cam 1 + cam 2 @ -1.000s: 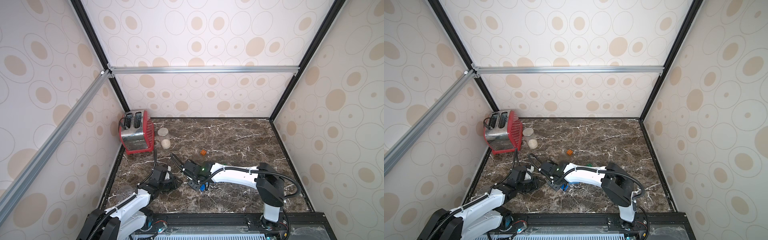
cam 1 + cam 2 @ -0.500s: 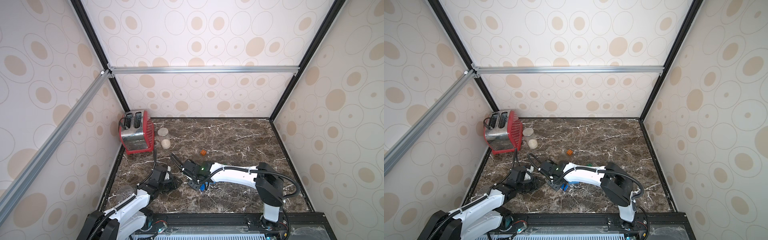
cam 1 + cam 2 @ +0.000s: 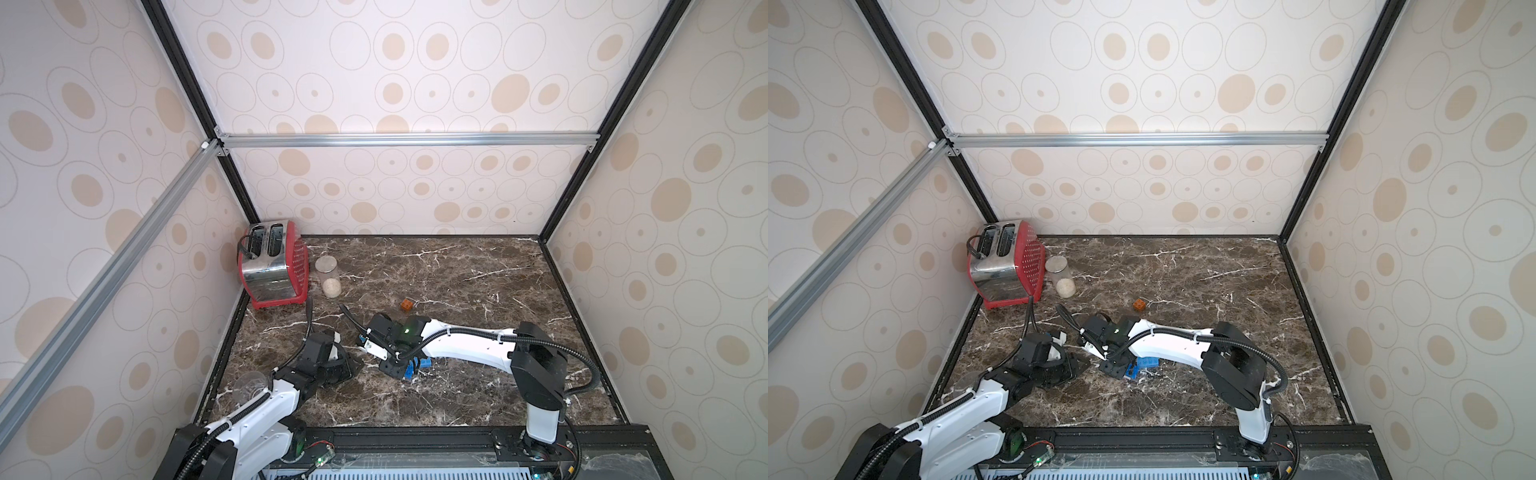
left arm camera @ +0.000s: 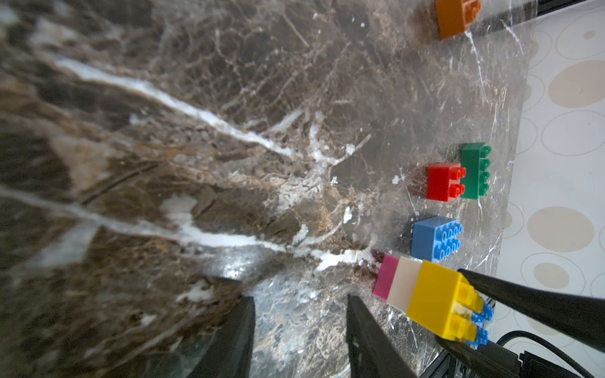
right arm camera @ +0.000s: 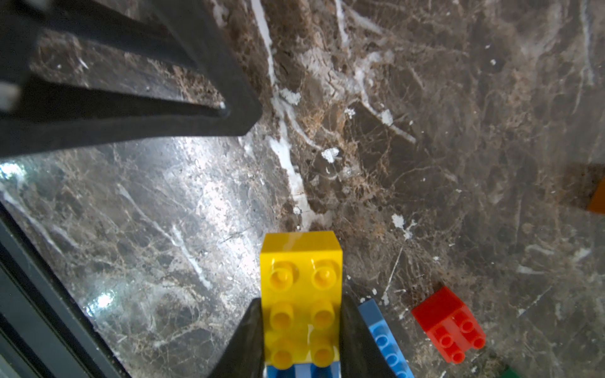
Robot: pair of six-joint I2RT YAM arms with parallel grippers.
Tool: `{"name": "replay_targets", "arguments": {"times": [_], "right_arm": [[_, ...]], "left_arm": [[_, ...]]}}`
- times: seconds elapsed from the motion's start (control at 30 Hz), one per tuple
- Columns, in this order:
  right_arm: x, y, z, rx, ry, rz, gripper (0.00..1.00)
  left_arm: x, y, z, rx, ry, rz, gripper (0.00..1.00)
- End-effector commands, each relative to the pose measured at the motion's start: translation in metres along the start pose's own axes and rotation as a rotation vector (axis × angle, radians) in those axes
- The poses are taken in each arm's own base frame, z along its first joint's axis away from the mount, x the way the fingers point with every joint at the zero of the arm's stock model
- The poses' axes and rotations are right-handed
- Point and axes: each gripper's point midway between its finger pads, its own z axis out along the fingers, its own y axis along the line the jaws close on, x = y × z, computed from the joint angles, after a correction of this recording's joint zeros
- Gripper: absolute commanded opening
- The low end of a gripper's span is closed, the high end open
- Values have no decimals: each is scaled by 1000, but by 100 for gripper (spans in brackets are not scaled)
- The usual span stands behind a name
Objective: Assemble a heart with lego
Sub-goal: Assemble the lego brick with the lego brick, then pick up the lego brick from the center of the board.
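While the right pincer [image 5: 301, 299] pinches the half-built heart [image 4: 425, 297] by its yellow brick [image 5: 301, 255], low near the middle of the tabletop's [image 3: 457, 270] front edge, we see several ways to lose it. The white brick [image 4: 404, 283] and pink brick [image 4: 386, 278] hang beyond the grip, so we judge a skewed press could pry them off. Loose pieces lie close: a blue brick [image 4: 435, 239] just beside, then a red brick [image 4: 445, 181] near a green brick [image 4: 474, 171]. Nothing braces them, and on polished stone they may skid rather than seat. Our left pincer [image 4: 299, 297], slightly spread and empty, sits near enough to collide. An orange brick [image 3: 406, 305] waits well apart, toward the centre.
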Motion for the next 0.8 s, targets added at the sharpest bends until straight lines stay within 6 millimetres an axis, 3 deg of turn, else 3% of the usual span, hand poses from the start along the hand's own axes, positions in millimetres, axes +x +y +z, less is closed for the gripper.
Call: {"name": "replay_targets", "arguments": {"times": [0.0,0.13,0.3,0.5,0.6,0.77], "right_arm": [[2,4,-4,-26,18,-40,37],[-6,3,-18,-26,-24,-37,49],[-8,1,-30,-20,-43,-28,55],[-5,-37,-65,20,-120,141,58],[15,-63,-74,65,-117,240,58],[77,-111,-66,143,-34,433,58]], "left_arm": [[-6,-2,-4,-9,-17,18,47],[-7,-4,-3,-6,-17,21,47],[-8,-6,-4,0,-12,26,48],[-9,-26,-1,94,13,48,48],[-10,-40,3,153,33,59,48],[-12,-48,7,170,49,75,48]]}}
